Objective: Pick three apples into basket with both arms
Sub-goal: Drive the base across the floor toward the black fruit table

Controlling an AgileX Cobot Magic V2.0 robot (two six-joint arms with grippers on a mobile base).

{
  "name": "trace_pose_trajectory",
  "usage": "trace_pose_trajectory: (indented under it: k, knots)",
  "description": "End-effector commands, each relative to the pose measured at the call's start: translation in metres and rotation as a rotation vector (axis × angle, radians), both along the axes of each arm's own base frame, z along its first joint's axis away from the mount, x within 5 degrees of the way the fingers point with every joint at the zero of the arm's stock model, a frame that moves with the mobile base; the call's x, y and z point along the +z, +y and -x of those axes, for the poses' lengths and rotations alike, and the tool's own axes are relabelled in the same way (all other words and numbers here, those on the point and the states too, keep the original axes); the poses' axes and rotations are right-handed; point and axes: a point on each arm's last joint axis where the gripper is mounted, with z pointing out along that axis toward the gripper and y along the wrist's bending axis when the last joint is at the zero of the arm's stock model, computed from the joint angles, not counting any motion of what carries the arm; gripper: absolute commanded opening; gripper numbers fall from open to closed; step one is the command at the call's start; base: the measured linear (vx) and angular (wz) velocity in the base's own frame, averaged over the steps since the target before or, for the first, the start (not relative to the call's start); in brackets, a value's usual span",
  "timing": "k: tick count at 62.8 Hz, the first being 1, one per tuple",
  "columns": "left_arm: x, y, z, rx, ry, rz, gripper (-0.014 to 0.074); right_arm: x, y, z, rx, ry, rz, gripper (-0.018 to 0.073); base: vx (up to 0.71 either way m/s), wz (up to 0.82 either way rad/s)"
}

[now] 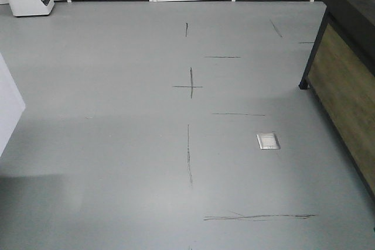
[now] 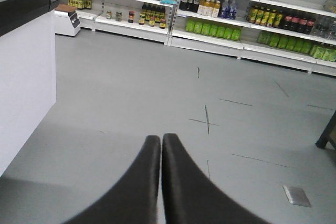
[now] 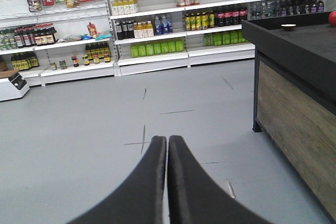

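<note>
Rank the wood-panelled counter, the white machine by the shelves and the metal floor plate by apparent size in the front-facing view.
1. wood-panelled counter, largest, though cropped by the frame.
2. white machine, despite sitting farther back.
3. metal floor plate, smallest.

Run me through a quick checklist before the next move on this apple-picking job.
1. Left gripper empty: ok, jaws closed on nothing.
2. Right gripper empty: ok, jaws closed on nothing.
3. Apples in view: cannot tell; only a red edge shows on the black counter.
4. Basket in view: not ok, no view shows one.
5. Floor ahead free: ok, only scuff lines and a small metal plate.
</note>
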Motion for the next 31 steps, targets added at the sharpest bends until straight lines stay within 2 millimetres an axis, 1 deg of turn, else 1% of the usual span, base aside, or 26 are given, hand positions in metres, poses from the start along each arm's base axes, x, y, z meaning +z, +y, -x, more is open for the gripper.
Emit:
trace_pose_trajectory:
  k: [1, 31]
  knots:
    - [-0.0008, 0.0000, -0.0005, -0.001, -0.063, 0.009, -0.0006, 0.0030, 0.0001, 0.0001, -0.001, -0.074, 0.023, -0.0004, 0.00, 0.00]
    - [-0.0008, 0.0000, -0.0005, -0.001, -0.063, 0.009, -0.0006, 0.0030, 0.0001, 0.0001, -0.001, -0.074, 0.023, -0.0004, 0.00, 0.00]
